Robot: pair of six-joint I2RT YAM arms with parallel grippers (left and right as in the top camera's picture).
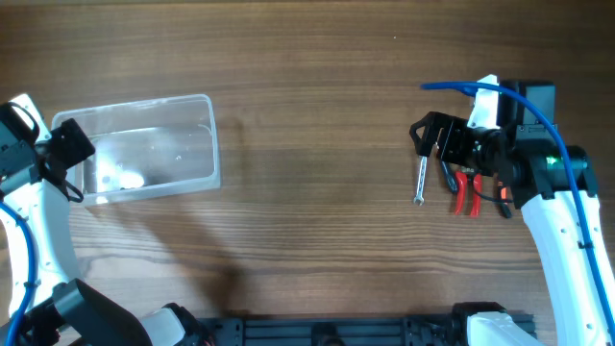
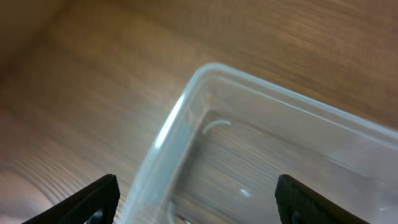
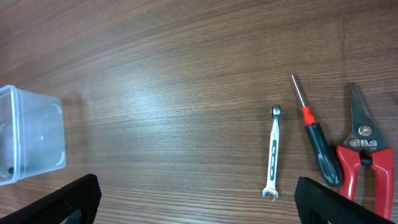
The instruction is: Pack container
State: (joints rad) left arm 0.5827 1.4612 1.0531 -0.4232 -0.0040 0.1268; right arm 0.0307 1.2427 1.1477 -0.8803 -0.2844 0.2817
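left jaws spread — container (image 2: 169, 124) corner between them | right jaws spread — container well apart

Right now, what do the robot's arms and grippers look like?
The left arm and right arm both have white links, black joints and a blue cable alongside. The left gripper and right gripper are black and two-fingered. A small green light glows near the right wrist.

A wrench (image 3: 272, 153), screwdriver (image 3: 313, 128) and red-handled pliers (image 3: 362, 134) lie together on the wooden table (image 3: 174, 74).
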